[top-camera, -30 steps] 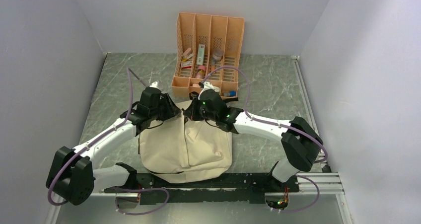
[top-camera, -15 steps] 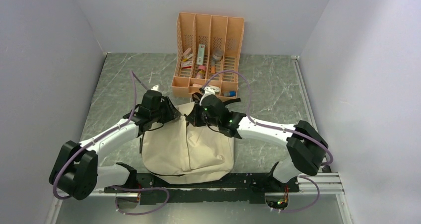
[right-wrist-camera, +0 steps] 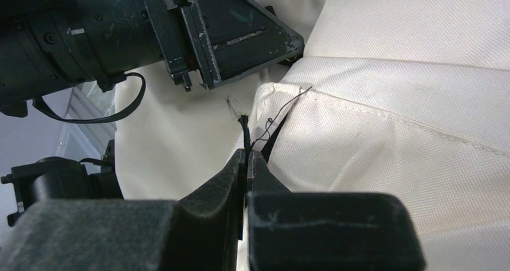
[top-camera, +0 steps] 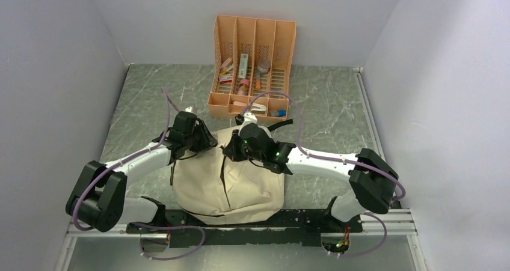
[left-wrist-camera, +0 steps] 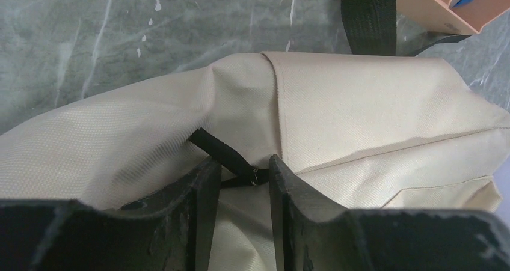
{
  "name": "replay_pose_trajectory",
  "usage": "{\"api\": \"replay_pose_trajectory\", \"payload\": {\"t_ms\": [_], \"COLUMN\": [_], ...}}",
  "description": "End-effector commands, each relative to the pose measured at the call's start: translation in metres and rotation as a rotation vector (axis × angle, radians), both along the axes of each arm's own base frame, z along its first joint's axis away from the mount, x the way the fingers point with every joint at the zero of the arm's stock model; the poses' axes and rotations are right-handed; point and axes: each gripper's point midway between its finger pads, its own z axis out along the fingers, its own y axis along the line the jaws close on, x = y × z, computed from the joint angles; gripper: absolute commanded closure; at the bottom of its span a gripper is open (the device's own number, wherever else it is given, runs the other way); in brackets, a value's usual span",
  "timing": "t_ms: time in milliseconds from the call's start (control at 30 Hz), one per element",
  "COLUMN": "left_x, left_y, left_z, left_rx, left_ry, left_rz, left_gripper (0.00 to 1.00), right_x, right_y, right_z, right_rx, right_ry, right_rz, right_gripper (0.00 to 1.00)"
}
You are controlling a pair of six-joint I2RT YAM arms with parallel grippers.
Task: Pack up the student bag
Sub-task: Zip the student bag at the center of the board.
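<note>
Hard to make out from above: the fingertips of both pincers, buried under their own black wrists. Left pincer (top-camera: 208,141) and right pincer (top-camera: 231,151) near each other, over the far top edge of the student bag (top-camera: 240,181). Bag: cream cloth, slumped on the grey marbled table (top-camera: 138,103), spreading beneath both pincers and back toward the arm bases. Near, beyond the pincers, an orange organiser (top-camera: 252,48), contents too small to name.

Shown only by the left wrist view: left fingers (left-wrist-camera: 201,205) standing apart, a narrow black strap (left-wrist-camera: 219,151) with a small metal ring running into the gap, cream cloth filling the rest. Not clamped on cloth or strap: the gap between the fingers is open. Ahead of the fingertips, a stitched seam, then wide black webbing (left-wrist-camera: 368,15) and one cropped corner of the organiser.

Shown only by the right wrist view: right fingers (right-wrist-camera: 270,181) pressed together, pinching a thin black tab (right-wrist-camera: 245,130) sticking up at a corner seam of the bag, loose threads beside it. Just beyond the fingertips, up and to the left, the black body of the left pincer, close to the tab, apart from it; its fingertips not made out here. Far left background dim and blurred.
</note>
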Motion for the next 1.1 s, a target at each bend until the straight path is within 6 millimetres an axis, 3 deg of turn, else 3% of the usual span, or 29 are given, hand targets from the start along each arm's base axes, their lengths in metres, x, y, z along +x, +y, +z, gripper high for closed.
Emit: {"api": "replay_pose_trajectory", "payload": {"t_ms": [0, 233, 300, 500, 767, 933, 1067], "left_x": [0.002, 0.006, 0.006, 0.006, 0.010, 0.017, 0.019], "left_y": [0.012, -0.005, -0.015, -0.026, -0.034, -0.041, -0.031], "left_z": [0.000, 0.032, 0.038, 0.043, 0.051, 0.070, 0.085], "left_rx": [0.039, -0.008, -0.033, -0.063, -0.085, -0.114, -0.107], "left_ry": [-0.023, -0.128, -0.158, -0.178, -0.190, -0.218, -0.218], "left_rz": [0.000, -0.141, -0.205, -0.272, -0.307, -0.316, -0.228], "left_gripper": [0.59, 0.58, 0.58, 0.58, 0.58, 0.57, 0.54], "right_x": [-0.006, 0.012, 0.018, 0.031, 0.041, 0.042, 0.042], "right_y": [-0.007, -0.019, -0.012, 0.000, -0.008, -0.012, -0.015], "right_z": [0.000, 0.004, 0.012, 0.020, 0.023, 0.024, 0.021], "right_rx": [-0.016, -0.043, -0.034, -0.035, -0.003, -0.008, -0.009], "right_ry": [-0.008, -0.080, -0.109, -0.151, -0.151, -0.178, -0.175], "right_rz": [-0.032, -0.120, -0.102, -0.069, -0.100, -0.083, -0.084], "right_gripper": [0.95, 0.85, 0.85, 0.88, 1.00, 1.00, 1.00]}}
